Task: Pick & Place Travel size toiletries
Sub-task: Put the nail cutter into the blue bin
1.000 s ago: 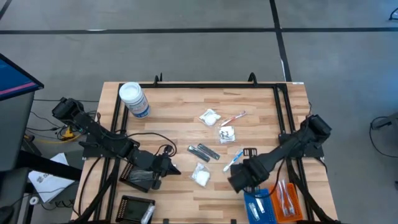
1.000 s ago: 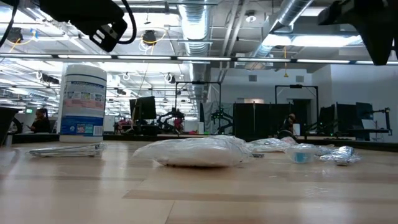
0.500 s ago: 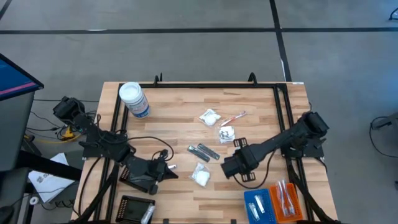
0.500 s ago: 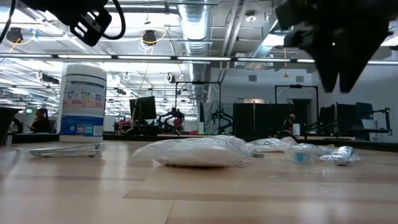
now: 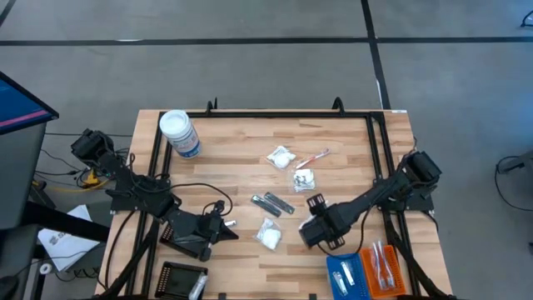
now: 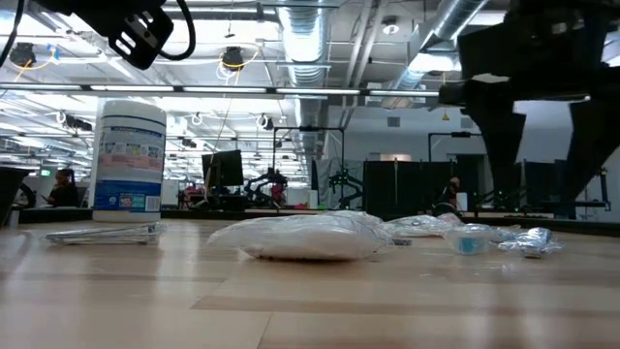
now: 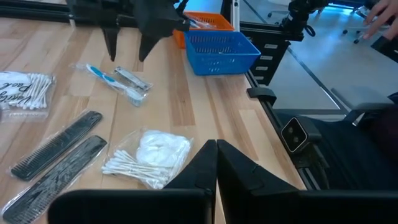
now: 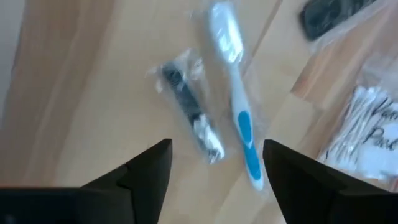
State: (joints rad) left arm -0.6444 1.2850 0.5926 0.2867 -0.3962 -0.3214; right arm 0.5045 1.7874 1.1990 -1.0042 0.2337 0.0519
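Note:
The travel size toiletries lie scattered on the wooden table. They include a white sachet (image 5: 268,235), two dark combs (image 5: 273,202), more sachets (image 5: 281,156) and a red toothbrush (image 5: 314,157). My right gripper (image 8: 217,149) points down, open, close above a clear-wrapped blue toothbrush (image 8: 239,112) and a small wrapped dark-and-silver piece (image 8: 189,112). Its fingers stand to either side without touching them. The left wrist view shows this gripper (image 7: 127,53) above the toothbrush (image 7: 112,79). My left gripper (image 7: 216,155) is shut and empty, hovering near the swab sachet (image 7: 149,158).
A big white-lidded jar (image 5: 179,133) stands at the far left corner. Blue (image 5: 346,273) and orange (image 5: 383,267) trays sit at the near right, and black trays (image 5: 183,279) at the near left. A black frame rail (image 5: 379,150) runs along the table's sides.
My right gripper has come down toward the table over the blue toothbrush. It has rolled about its own axis and opened its fingers wider. The toiletries have not moved.

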